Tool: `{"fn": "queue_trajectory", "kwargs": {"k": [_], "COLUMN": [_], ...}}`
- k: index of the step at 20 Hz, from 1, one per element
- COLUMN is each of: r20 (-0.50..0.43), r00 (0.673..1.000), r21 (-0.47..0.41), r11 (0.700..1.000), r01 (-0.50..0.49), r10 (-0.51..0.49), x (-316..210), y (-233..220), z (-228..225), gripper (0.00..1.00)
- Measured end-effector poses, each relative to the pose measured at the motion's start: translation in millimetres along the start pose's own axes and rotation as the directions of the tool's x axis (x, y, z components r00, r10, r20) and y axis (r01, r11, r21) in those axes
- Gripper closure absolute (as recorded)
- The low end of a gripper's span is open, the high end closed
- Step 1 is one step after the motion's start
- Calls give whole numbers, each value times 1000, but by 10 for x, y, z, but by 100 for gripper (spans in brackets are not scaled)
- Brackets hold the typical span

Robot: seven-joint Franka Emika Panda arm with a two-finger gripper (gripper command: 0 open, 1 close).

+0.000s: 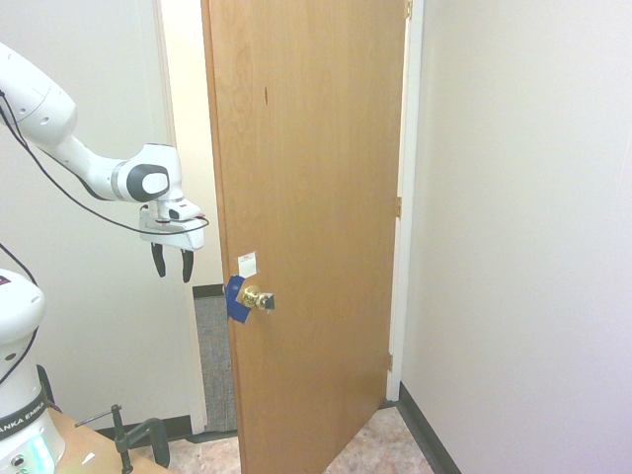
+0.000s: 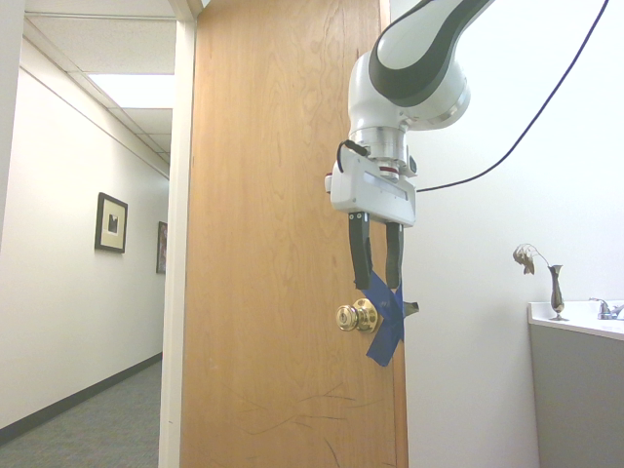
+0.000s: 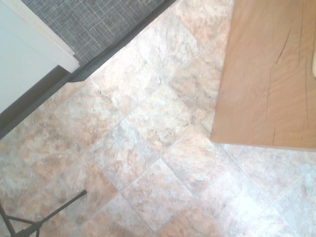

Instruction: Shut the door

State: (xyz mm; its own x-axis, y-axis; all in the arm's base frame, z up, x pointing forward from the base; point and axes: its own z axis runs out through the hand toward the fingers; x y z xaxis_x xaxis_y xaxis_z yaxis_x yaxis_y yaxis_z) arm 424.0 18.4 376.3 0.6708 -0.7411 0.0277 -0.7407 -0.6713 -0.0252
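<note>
The door (image 1: 311,197) is a tall light-brown wood panel, swung partly open into the room on hinges at its right. It carries a brass knob (image 1: 259,298), blue tape (image 1: 236,298) at the latch edge and a small white sticker (image 1: 247,264). My gripper (image 1: 172,264) hangs fingers down and open, holding nothing, a little left of the latch edge and above knob height. In the second exterior view the door (image 2: 273,175) fills the middle, with the gripper (image 2: 375,255) in front, just above the knob (image 2: 357,316). The wrist view shows the door's lower face (image 3: 271,74) over tiled floor.
A white door frame (image 1: 170,118) and wall stand left of the opening, with grey hallway carpet (image 1: 212,355) beyond. A white wall (image 1: 523,237) is on the hinge side. The stone-pattern tile floor (image 3: 148,148) lies below. A counter with a small vase (image 2: 556,291) sits far right.
</note>
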Motion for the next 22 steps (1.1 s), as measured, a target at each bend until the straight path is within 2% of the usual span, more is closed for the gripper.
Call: {"fn": "queue_trajectory", "kwargs": {"k": [6, 10, 15, 22], "r20": [-24, -52, -68, -46], "r00": [1000, 998, 981, 929], "r21": [27, 51, 79, 117], "r11": [1000, 998, 982, 925], "r01": [-10, -44, -174, -361], "r10": [10, 47, 179, 368], "x": [-102, -290, -273, 65], "y": [46, 281, 780, 1622], "z": [-141, -423, -780, -876], "gripper": [0, 0, 0, 0]}}
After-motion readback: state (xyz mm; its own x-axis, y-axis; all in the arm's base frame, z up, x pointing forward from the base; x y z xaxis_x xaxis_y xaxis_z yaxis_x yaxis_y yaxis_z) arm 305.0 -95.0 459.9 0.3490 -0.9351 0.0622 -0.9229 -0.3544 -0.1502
